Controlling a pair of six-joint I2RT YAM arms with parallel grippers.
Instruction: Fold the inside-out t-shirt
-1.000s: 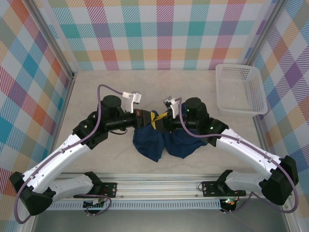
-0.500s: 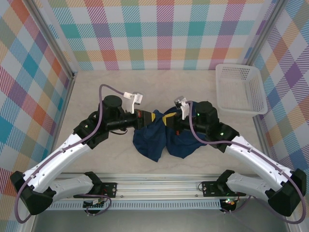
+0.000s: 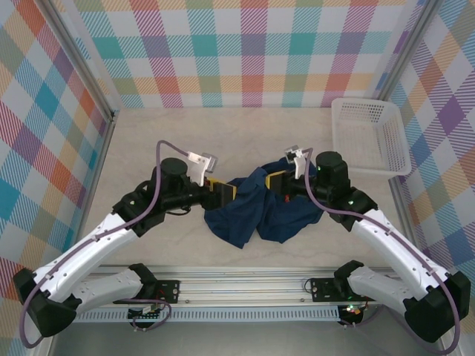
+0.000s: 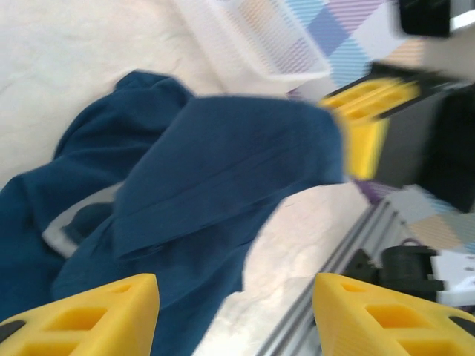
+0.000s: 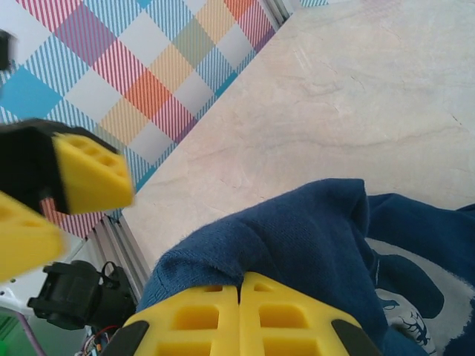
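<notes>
The light, floppy navy inside-out t-shirt [image 3: 256, 215] lay bunched in the middle of the table, its pale grey print [image 5: 456, 304] peeking out. The right gripper [image 5: 239, 285] pinched a raised cloth edge; the left gripper [image 4: 236, 297] gaped empty. Hems probably offered the surest hold.

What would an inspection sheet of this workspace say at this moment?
Surface: pale marbled table, no stains seen.
Job's things: dark blue t-shirt, crumpled mid-table, one fold lifted.
Clutter: white basket at far right; nothing else seen.
Grippers: left tool open, next to the t-shirt; right tool shut on its fold.
Cables: purple cable loops above the left arm, off the t-shirt.
Surroundings: plaid walls; metal rail at near edge.
</notes>
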